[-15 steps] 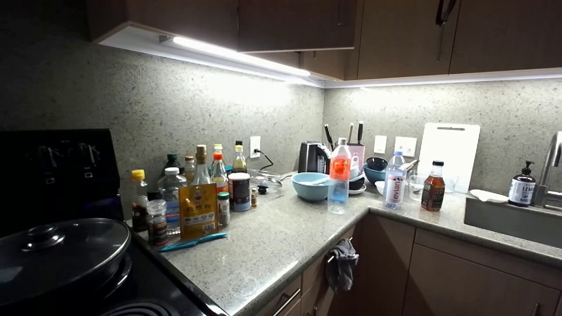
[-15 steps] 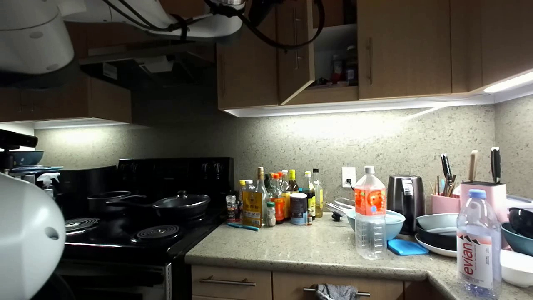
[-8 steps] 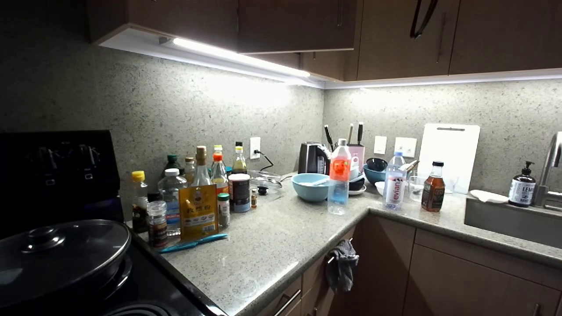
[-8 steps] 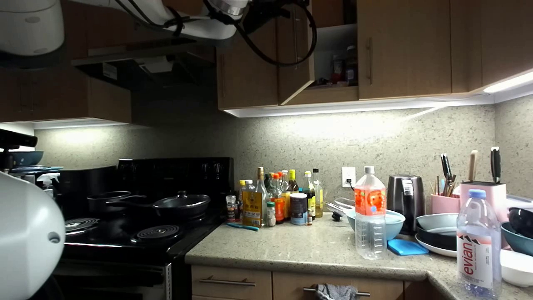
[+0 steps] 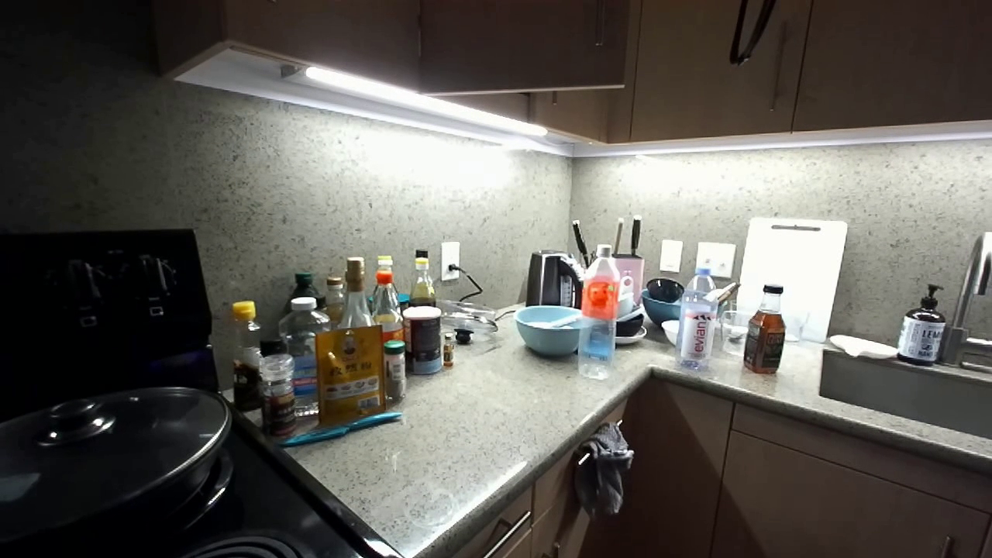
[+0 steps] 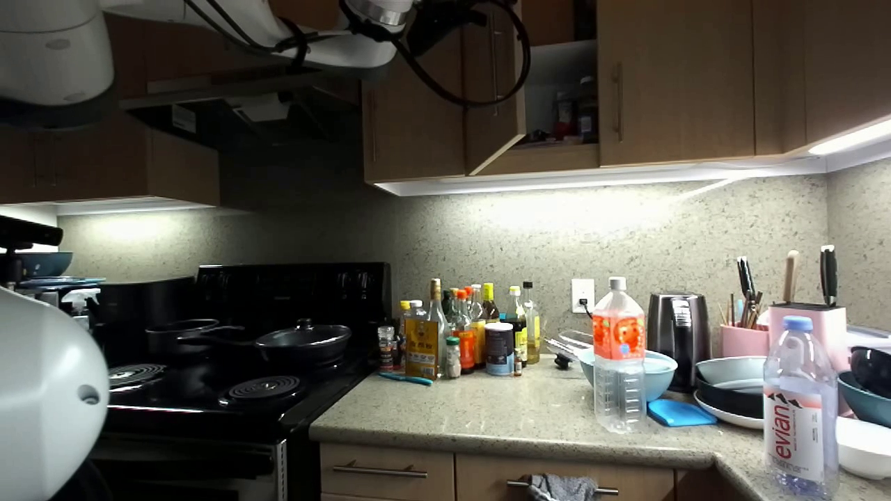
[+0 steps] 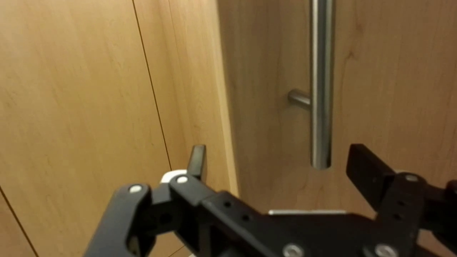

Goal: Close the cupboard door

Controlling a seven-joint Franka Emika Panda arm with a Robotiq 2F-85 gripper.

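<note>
The cupboard door (image 6: 480, 132) stands open, its plain brown outer face and bar handle (image 6: 495, 62) showing in an exterior view. It also shows in an exterior view (image 5: 519, 46) at the top, jutting out from the wall cabinets. In the wrist view the door (image 7: 271, 150) fills the middle and right, with its handle (image 7: 321, 89) ending just ahead of the jaws. My gripper (image 7: 279, 151) is open and empty. Its left finger is over the area past the door's edge, its right finger beyond the handle. Contact cannot be told. The fingers are not seen in the exterior views.
Inside the open cupboard stand small jars (image 6: 585, 111). A closed cabinet door (image 6: 675, 83) is to its right. A range hood (image 6: 230, 104) hangs left, under the arm (image 6: 334, 49). A cable loop (image 6: 473, 101) hangs before the door. Bottles (image 6: 459, 327) crowd the counter below.
In the exterior views my wrist has dipped slightly and the cable loop has shifted, mostly in the earlier half second. The cupboard door has not visibly moved.
</note>
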